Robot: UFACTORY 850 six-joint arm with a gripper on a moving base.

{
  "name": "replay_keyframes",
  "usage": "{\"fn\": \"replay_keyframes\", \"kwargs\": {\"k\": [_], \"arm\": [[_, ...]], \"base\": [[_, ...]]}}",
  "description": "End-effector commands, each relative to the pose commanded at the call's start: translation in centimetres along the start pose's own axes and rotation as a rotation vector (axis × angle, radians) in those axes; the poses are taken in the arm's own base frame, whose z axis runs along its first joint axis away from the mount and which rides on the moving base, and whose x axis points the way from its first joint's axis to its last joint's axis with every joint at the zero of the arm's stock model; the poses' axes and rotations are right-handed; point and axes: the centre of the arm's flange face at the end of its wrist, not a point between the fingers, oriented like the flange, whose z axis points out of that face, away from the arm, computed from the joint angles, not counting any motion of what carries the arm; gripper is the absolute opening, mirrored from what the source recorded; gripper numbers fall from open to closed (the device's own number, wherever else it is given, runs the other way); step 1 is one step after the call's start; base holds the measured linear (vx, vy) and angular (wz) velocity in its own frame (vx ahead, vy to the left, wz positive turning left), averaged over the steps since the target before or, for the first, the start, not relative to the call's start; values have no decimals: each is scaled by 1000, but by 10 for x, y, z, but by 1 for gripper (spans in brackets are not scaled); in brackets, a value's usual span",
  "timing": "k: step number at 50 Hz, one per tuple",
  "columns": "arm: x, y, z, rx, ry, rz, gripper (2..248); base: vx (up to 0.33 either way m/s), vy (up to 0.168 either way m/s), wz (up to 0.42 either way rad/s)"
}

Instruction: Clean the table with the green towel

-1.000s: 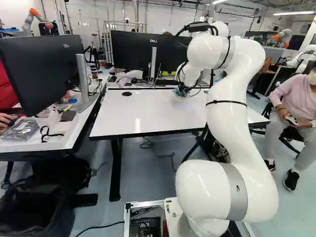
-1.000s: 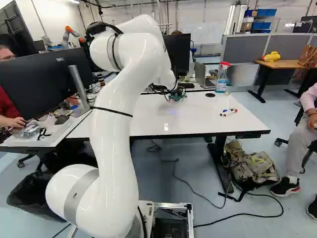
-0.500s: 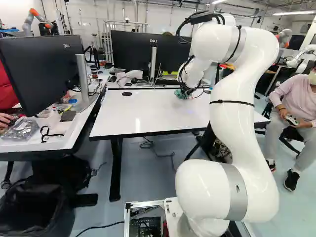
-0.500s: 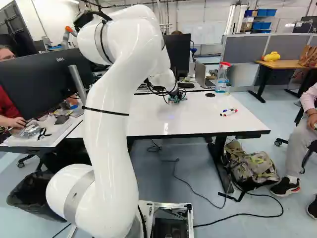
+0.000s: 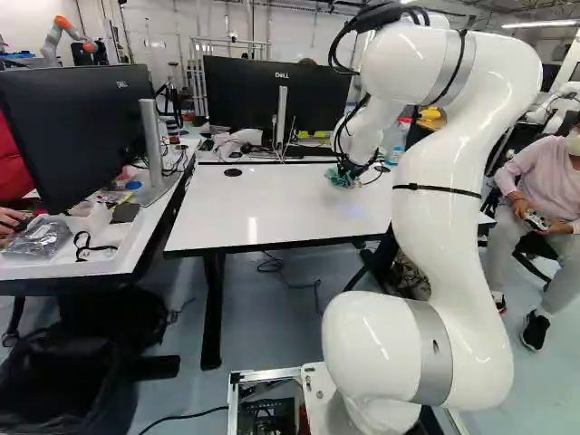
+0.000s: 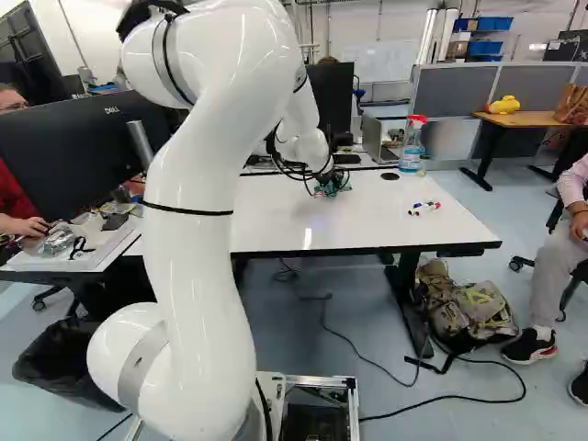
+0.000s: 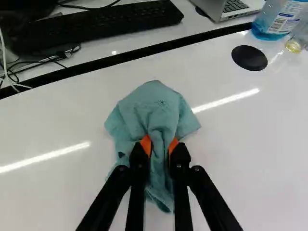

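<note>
One towel [image 7: 156, 108], two orange pads [image 7: 146, 143], one red-topped spray bottle [image 6: 412, 147]

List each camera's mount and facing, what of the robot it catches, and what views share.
Left base view: on the base, behind the arm to its left, facing ahead, slightly down over the table; arm right of the middle.
Right base view: base, behind-right, same facing; arm left of the middle.
Wrist view: on the wrist, looking along the fingers at the green towel gripped between them; no upper arm.
Shared: all three catch table and towel; both base views catch the arm.
</note>
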Motion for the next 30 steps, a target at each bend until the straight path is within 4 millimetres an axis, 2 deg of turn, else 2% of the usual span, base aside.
{"fn": "replay_keyframes", "kwargs": {"k": [17, 30], "arm": [[7, 0, -12, 0, 18, 0, 58], [6, 0, -37, 0, 32, 0, 58]], "base": [[0, 0, 0], [0, 0, 0]]}}
